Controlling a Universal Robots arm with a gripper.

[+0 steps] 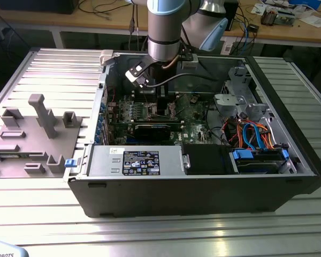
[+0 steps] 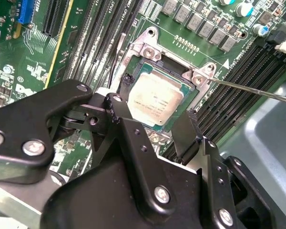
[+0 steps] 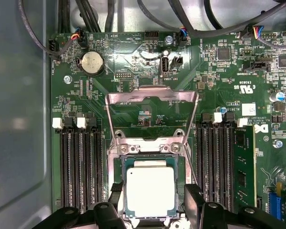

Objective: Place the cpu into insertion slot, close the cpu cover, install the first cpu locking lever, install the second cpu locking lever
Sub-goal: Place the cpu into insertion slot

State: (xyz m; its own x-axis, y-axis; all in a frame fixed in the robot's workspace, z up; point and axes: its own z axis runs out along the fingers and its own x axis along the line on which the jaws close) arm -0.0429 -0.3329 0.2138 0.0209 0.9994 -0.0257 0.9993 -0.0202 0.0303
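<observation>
Jaws are standing wide, straddling the cpu (image 3: 150, 191) at its three and nine o'clock, not gripping. It is sitting in the slot (image 3: 118, 164). Placing looks done. The cover (image 3: 152, 94) is lying open at twelve, and closing it calls for clearing the jaws.

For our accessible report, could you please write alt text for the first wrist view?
The cpu lies in the insertion slot of the green circuit board, between the two spread black fingers of the pincer. The cpu cover stands open beyond it, and dark memory slots flank the socket.
</observation>
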